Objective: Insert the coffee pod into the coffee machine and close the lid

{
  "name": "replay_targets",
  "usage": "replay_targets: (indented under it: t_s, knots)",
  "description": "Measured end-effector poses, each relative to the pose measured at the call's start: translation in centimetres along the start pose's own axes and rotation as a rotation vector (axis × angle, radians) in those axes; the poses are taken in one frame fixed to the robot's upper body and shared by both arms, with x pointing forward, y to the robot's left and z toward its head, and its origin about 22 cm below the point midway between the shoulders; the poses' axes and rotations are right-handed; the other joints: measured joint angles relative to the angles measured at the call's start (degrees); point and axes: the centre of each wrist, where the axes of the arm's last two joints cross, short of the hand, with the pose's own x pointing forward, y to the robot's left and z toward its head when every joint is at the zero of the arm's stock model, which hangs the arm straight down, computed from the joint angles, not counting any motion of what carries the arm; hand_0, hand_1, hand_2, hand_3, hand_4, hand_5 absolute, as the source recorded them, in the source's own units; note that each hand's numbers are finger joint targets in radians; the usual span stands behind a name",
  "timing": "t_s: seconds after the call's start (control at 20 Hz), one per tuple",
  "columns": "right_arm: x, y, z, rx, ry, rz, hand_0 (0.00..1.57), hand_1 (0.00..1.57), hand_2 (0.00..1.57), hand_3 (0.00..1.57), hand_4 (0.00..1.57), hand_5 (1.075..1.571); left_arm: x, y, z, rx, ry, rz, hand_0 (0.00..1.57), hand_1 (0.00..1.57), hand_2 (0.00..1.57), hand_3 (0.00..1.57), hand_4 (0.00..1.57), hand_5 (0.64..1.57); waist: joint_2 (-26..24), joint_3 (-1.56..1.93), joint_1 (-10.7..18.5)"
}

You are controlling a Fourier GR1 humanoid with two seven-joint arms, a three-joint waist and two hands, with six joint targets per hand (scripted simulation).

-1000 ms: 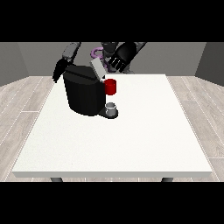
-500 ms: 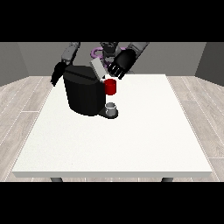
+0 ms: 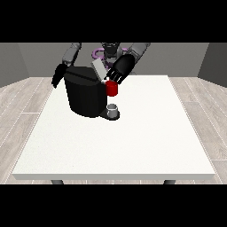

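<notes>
The black coffee machine stands on the white table's far left part. Its grey lid is raised and tilted above the top opening. A red cylindrical part sticks out at the machine's front, over a small grey cup on the base. The hand at the view's right hovers beside the lid and over the red part, its fingers straight and pointing down at the lid's edge. The hand at the view's left hangs beside the machine's far side, fingers relaxed. I see no coffee pod.
A purple ring-shaped thing shows behind the machine, near the robot's body. The table's edges run close to the machine at the far left. White tabletop stretches from the machine towards the camera and to the right.
The hand at the view's right has come down and slightly left, from above the machine to the raised lid. The other hand has barely moved.
</notes>
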Motion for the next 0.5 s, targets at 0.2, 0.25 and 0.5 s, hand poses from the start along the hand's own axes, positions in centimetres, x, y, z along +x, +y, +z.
replay_targets:
  t_s: [0.2, 0.25, 0.5]
  knots:
    - [0.1, -0.1, -0.3, -0.012, 0.007, -0.001, 0.00, 0.00, 0.00, 0.00, 0.10, 1.571, 0.2, -0.7, -0.3, -0.004, -0.008, -0.005, 1.17, 1.17, 1.23, 1.19, 0.42, 1.571, 0.2, -0.01, 0.3]
    - [-0.1, -0.2, -0.2, -0.011, 0.010, 0.000, 0.00, 0.00, 0.00, 0.00, 0.00, 1.571, 0.2, -1.0, -0.4, 0.000, -0.009, -0.009, 1.17, 1.17, 1.24, 1.19, 0.41, 1.571, 0.0, -0.01, 0.3]
    - [-0.1, -0.7, -0.6, -0.017, 0.000, 0.000, 0.00, 0.00, 0.00, 0.00, 0.00, 1.571, 1.0, 0.5, -0.3, 0.024, -0.026, -0.022, 1.22, 1.22, 1.26, 1.21, 0.38, 1.571, 1.0, 0.00, 0.3]
